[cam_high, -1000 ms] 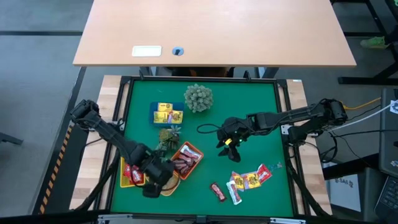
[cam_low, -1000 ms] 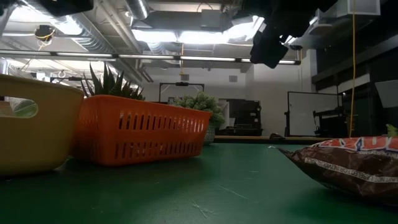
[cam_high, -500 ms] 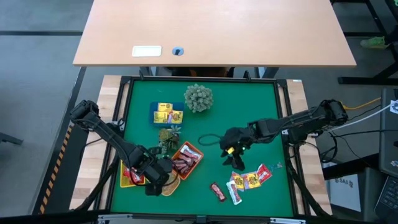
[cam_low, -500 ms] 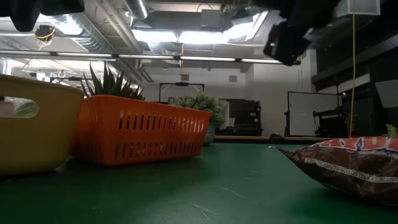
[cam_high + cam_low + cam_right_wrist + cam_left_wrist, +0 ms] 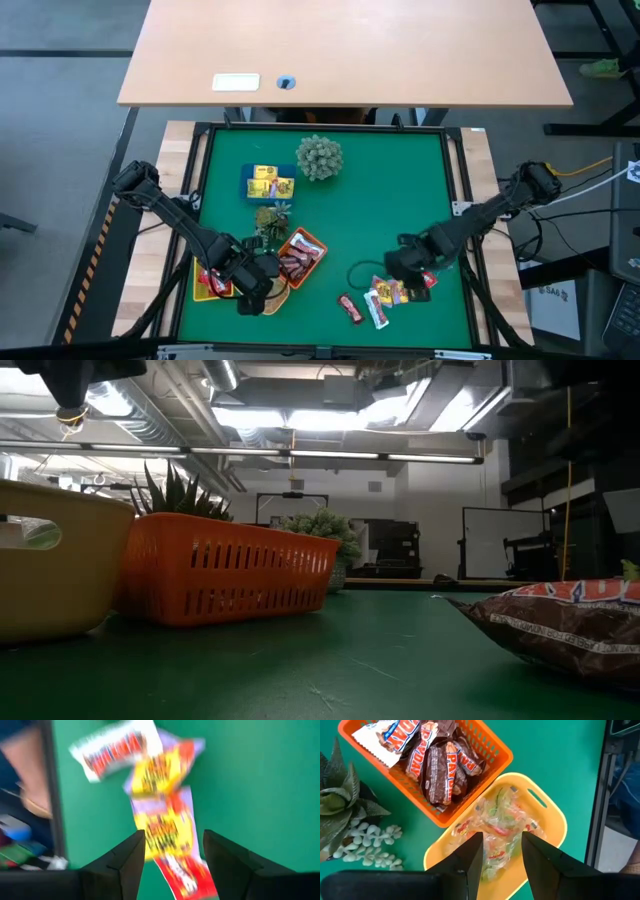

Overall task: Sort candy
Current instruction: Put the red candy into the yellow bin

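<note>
Loose candy [image 5: 393,292] lies near the table's near right: red and yellow packets [image 5: 159,827], a white one and a dark brown bar [image 5: 349,308]. My right gripper [image 5: 402,268] hangs open just above that pile, with the packets showing between its fingers [image 5: 174,855]. My left gripper [image 5: 255,292] is open over the yellow tray [image 5: 551,815], which holds clear greenish pieces [image 5: 496,822]; nothing is between its fingers [image 5: 501,857]. Beside it the orange tray [image 5: 496,751] holds dark brown bars [image 5: 437,772].
A spiky pale green plant ball [image 5: 318,157] stands at the far middle, and a blue tray of yellow packets [image 5: 268,183] to its left. A small succulent [image 5: 271,219] stands behind the orange tray. Red packets [image 5: 211,281] fill a tray at the near left. Green mat [image 5: 390,190] lies bare in the middle.
My right gripper has swung from the middle of the table toward the near right and come down a little, still moving over the loose candy pile. My left arm has stayed over the yellow tray, its wrist turning slightly.
</note>
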### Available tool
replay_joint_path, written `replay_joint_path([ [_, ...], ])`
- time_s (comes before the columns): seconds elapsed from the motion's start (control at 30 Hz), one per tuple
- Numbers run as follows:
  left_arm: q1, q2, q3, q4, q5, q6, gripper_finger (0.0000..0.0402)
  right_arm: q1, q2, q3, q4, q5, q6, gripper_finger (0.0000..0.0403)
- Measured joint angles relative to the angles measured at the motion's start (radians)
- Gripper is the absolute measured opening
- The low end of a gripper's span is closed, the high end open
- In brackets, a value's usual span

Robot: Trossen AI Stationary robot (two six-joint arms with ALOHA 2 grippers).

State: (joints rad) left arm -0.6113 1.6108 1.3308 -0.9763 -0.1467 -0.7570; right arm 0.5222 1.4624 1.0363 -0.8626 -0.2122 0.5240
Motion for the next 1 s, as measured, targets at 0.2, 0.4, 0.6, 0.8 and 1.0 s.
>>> replay_joint_path([
  [0.2, 0.000, 0.000, 0.000, 0.004, -0.002, 0.005, 0.0121, 0.130, 0.000, 0.000, -0.120, 0.159, 0.006, 0.0198],
  [0.4, 0.000, 0.000, 0.000, 0.004, -0.045, 0.007, 0.0121, 0.174, 0.000, -0.082, -0.131, 0.143, 0.007, 0.0198],
  [0.6, 0.000, 0.000, 0.000, 0.005, -0.073, 0.007, 0.0121, 0.171, 0.000, -0.199, -0.075, 0.117, 0.003, 0.0198],
  [0.8, 0.000, 0.000, 0.000, 0.005, -0.073, 0.007, 0.0121, 0.171, 0.000, -0.304, 0.083, 0.126, 0.024, 0.0198],
  [1.0, 0.002, 0.000, 0.000, 0.006, -0.073, 0.008, 0.0121, 0.171, -0.005, -0.358, 0.154, 0.113, 0.049, 0.0198],
])
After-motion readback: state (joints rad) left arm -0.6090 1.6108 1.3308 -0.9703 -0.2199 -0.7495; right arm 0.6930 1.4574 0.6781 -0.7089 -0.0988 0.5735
